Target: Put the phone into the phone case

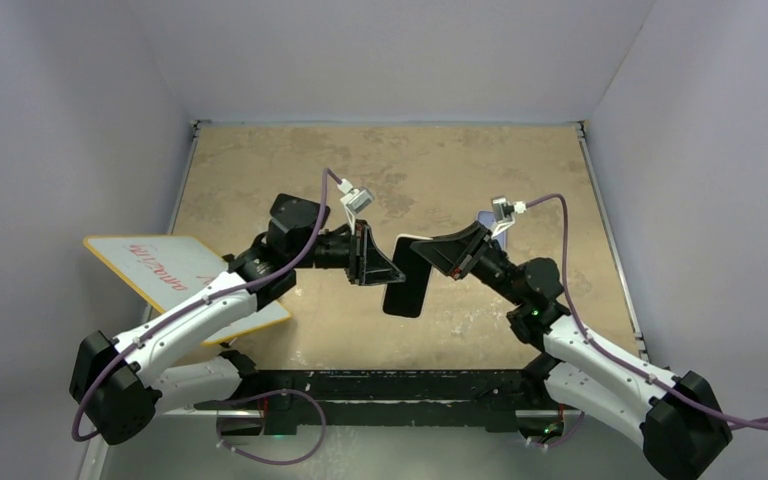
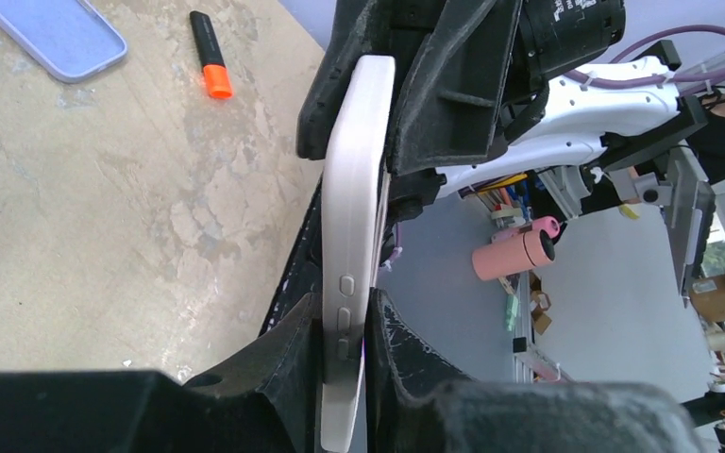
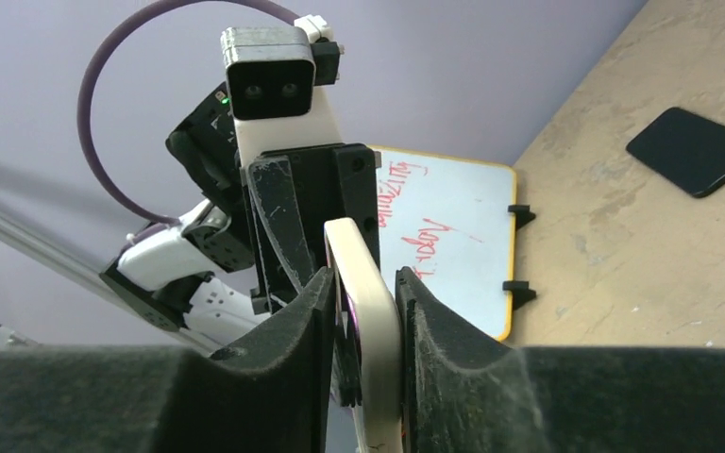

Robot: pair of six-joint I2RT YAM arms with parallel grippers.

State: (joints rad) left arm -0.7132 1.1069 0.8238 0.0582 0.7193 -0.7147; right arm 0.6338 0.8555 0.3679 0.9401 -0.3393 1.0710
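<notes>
In the left wrist view, the phone stands edge-on in the air, with its side buttons toward the camera. The left gripper is closed narrow on the near end, and the right gripper pinches the far end. The phone case is around the phone; another, blue case lies flat on the table, well apart from them and near an orange marker.

In the right wrist view, the pale edge sits between my right fingers. Both seem to touch it, but how firmly I cannot tell.

In the top view, both arms meet above the middle of the table, and the blue case is half hidden behind the right gripper.

My worry is two grips on one thin phone. If one arm moves while both hold it, I think the phone may twist or slide out. If one lets go while the other grips weakly, it may drop on the table.
</notes>
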